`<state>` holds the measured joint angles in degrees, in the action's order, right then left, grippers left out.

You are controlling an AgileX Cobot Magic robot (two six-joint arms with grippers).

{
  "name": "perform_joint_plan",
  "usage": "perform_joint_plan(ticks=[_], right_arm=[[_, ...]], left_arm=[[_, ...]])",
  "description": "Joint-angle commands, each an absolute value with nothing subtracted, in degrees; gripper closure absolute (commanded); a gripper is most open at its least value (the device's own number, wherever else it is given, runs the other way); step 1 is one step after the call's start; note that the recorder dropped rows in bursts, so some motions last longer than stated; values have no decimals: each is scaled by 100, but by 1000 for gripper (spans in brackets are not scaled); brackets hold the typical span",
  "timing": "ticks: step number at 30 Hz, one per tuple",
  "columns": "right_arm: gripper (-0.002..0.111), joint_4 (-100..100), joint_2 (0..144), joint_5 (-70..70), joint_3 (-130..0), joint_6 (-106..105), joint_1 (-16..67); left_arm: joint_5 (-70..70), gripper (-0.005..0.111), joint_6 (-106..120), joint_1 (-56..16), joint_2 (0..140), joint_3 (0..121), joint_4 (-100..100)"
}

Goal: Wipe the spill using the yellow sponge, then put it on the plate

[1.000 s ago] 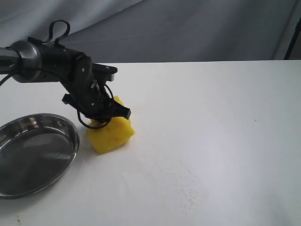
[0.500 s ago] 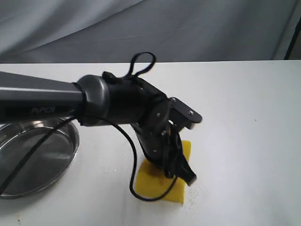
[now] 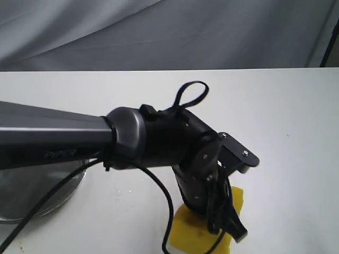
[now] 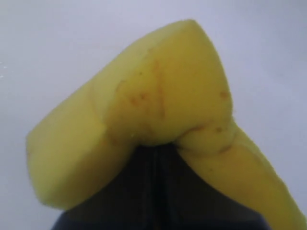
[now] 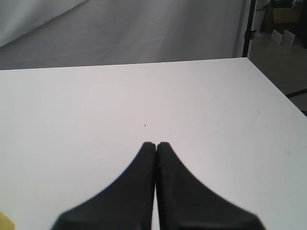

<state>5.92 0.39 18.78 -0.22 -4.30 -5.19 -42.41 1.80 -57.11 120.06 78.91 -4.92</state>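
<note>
1. Starting at the table's (image 3: 296, 132) near edge, you find the yellow sponge (image 3: 198, 233), clamped between your left fingers (image 4: 136, 196) and creased by them.
2. Further back, at the left edge, the plate (image 3: 37, 201) shows partly behind the arm (image 3: 53, 137).
3. Your right fingers (image 5: 129, 191) are pressed together, holding nothing.

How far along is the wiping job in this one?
Done: the left gripper has the sponge pinched, low at the table. In hand: the wiping pass; no puddle shows, but the arm hides that area. Left: setting the sponge on the plate, which sits apart. The right gripper is shut.
</note>
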Motion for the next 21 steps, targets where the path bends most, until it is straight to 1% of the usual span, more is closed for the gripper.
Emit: perform_joint_plan(ticks=[1,7,10,13,16,21], right_arm=[[108,551,15,1875,0,-413,-507],[108,551,15,1875,0,-413,-507],[108,551,15,1875,0,-413,-507],[108,551,15,1875,0,-413,-507],[108,551,15,1875,0,-413,-507],[108,551,15,1875,0,-413,-507]], left_arm=[[-4382,107,-302,-4922,12140,7829,-232],[-4162,107,-1596,-3501,12140,7829,173],[-3938,107,-1817,-2955,12140,7829,202],[-3899,107,-1948,-2596,12140,7829,92],[-3865,107,-2000,-2403,12140,7829,202],[-3948,107,-2710,-2092,12140,7829,718]])
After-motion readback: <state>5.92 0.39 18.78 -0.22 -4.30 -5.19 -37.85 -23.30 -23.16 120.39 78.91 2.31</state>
